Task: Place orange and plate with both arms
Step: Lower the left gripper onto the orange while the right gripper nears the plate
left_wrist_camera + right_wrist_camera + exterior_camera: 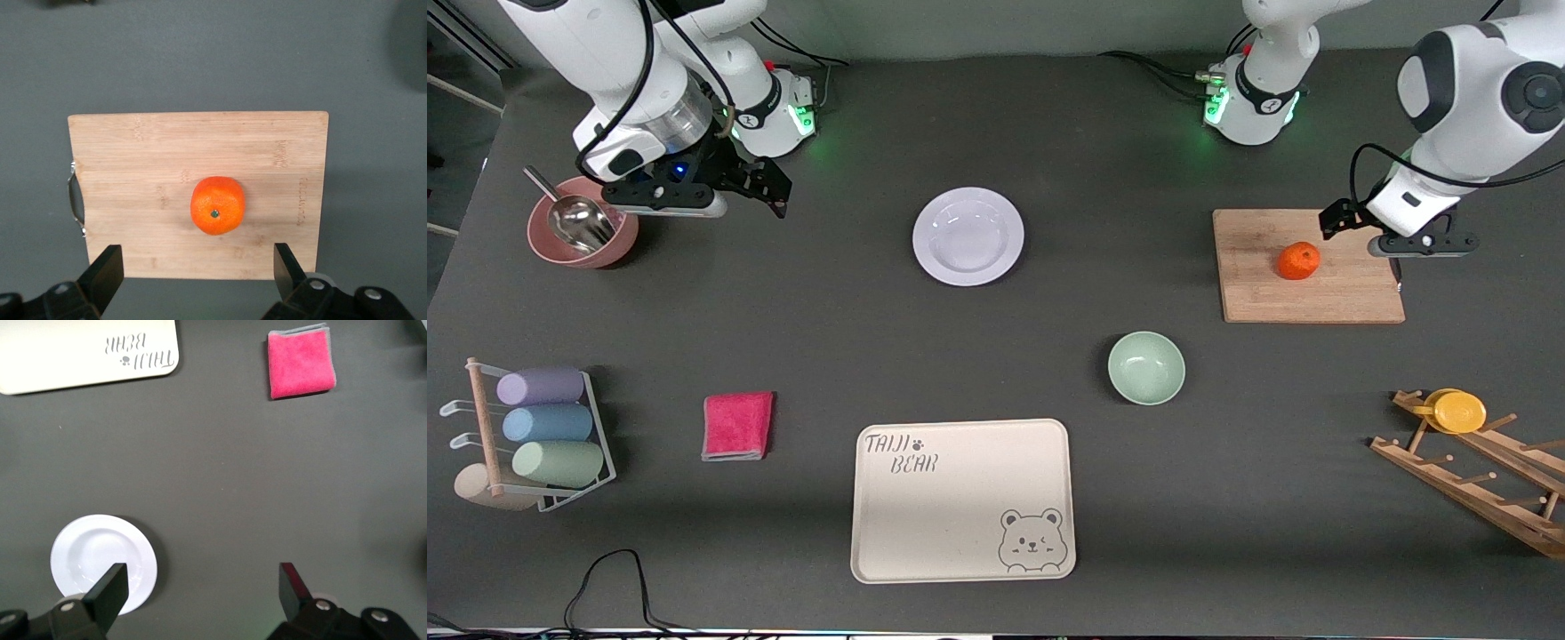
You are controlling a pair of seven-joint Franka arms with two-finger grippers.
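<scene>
1. While nothing has yet been lifted, you can count the orange (1298,261) as untouched: it sits on the wooden cutting board (1312,267), roughly at the board's middle, toward the left arm's end of the table. Round, so no long axis to speak of; its dimpled stem end faces straight up — plain in the left wrist view (217,205).

2. Plate (967,236): lies flat and right way up on the bare dark table (996,356), about midway between the two arms' ends, farther from the front camera than the green bowl (1146,367) and the bear-print tray (963,500). Circular, so no long axis; hollow faces up, nothing on it.

3. Left gripper (1400,238): hangs over the edge of the cutting board at the left arm's end, just beside the orange, not touching it. Fingers spread wide, holding nothing — the orange shows in the gap between them from the wrist.

4. Right gripper (769,191): up in the air beside the pink bowl (583,236) with its metal scoop (574,218), well apart from the plate. Fingers spread wide, empty.

5. Standing of the task, as you may judge it: at its very start. Both picks and both placements remain; where each item is to go, the pictures do not tell.

6. Also present, untouched: pink cloth (737,425).
</scene>
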